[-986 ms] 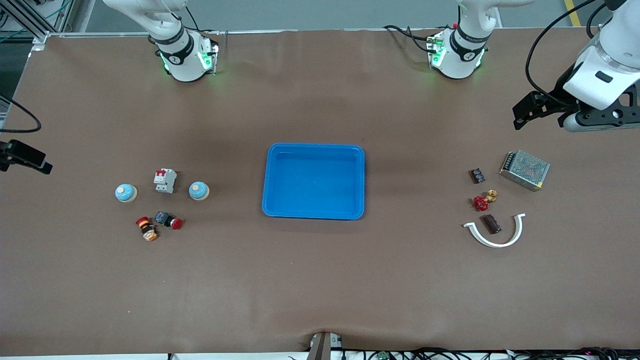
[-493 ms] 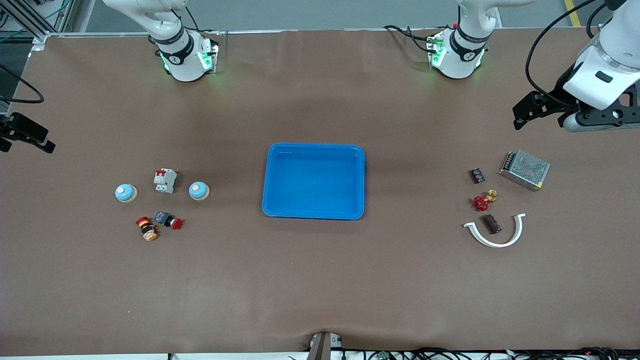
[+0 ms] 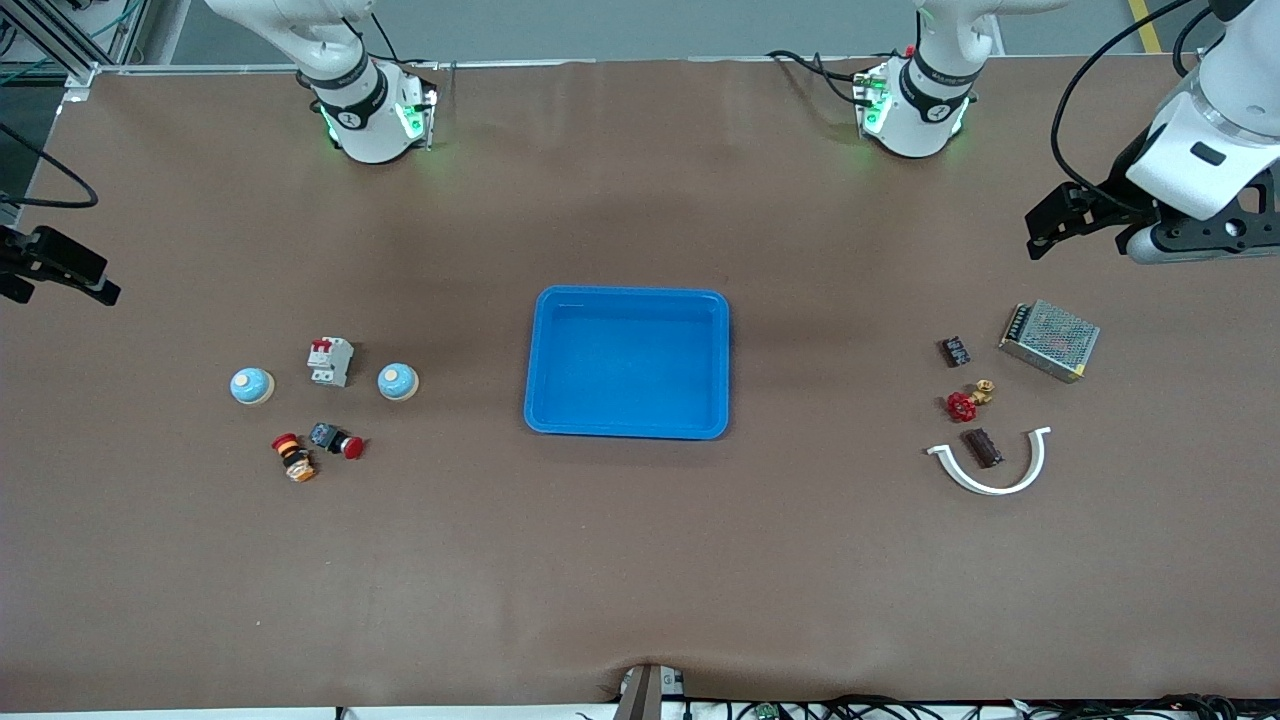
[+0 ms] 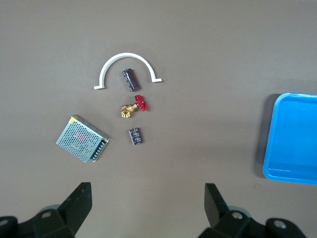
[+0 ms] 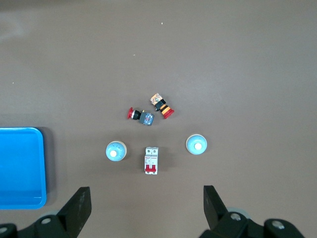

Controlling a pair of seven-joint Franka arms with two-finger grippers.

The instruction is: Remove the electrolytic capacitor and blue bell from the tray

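Observation:
Two light blue bells (image 3: 251,386) (image 3: 398,381) stand toward the right arm's end of the table. They also show in the right wrist view (image 5: 196,144) (image 5: 116,151). A dark cylindrical capacitor (image 3: 981,447) lies inside a white curved clamp (image 3: 1035,462) toward the left arm's end, and a smaller black capacitor (image 3: 956,351) lies farther from the front camera. Both show in the left wrist view (image 4: 130,79) (image 4: 135,136). My left gripper (image 3: 1045,225) (image 4: 147,198) is open and empty, high over bare table beside the power supply. My right gripper (image 3: 60,275) (image 5: 146,198) is open and empty at the table's edge.
A blue tray (image 3: 627,292) sits mid-table. A white circuit breaker (image 3: 330,361) stands between the bells, with two push buttons (image 3: 336,440) (image 3: 293,457) nearer the front camera. A metal power supply (image 3: 1049,340) and a red-handled valve (image 3: 964,402) lie by the capacitors.
My right gripper has shifted up in the front view, toward the robots' base side of the table. The left arm and all objects have stayed put.

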